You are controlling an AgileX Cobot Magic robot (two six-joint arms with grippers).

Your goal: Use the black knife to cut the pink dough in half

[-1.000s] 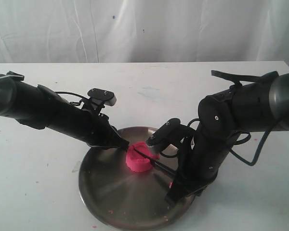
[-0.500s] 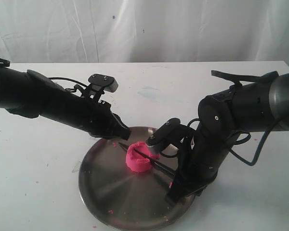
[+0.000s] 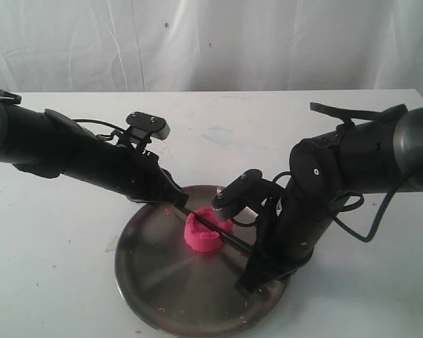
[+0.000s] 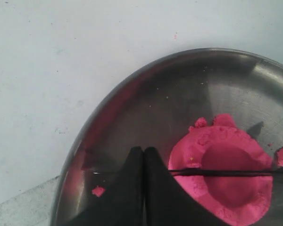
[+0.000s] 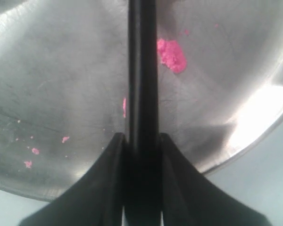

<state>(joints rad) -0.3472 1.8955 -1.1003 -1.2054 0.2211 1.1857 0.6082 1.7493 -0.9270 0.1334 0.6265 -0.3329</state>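
The pink dough (image 3: 201, 238) (image 4: 236, 200), a round lump with a dented top, lies in the back half of the round steel plate (image 3: 158, 282) (image 4: 132, 94) (image 5: 61, 70). The black knife (image 3: 233, 240) (image 4: 226, 172) (image 5: 141, 70) lies across the lump's top, edge down, its tip reaching past the dough. My right gripper (image 3: 256, 266) (image 5: 142, 137) is shut on the knife's handle over the plate's right side. My left gripper (image 3: 181, 205) (image 4: 144, 150) is shut, empty, its fingertips over the blade near the tip, just left of the dough.
Pink crumbs (image 5: 171, 54) (image 4: 98, 190) are scattered on the plate and a few on the white table (image 3: 56, 282). A white curtain (image 3: 211, 42) hangs behind the table. Both black arms lean in over the plate.
My left gripper lifted off the dough's edge, then came down again a little further left, over the blade's tip. The knife and right wrist shifted slightly up and left across the dough.
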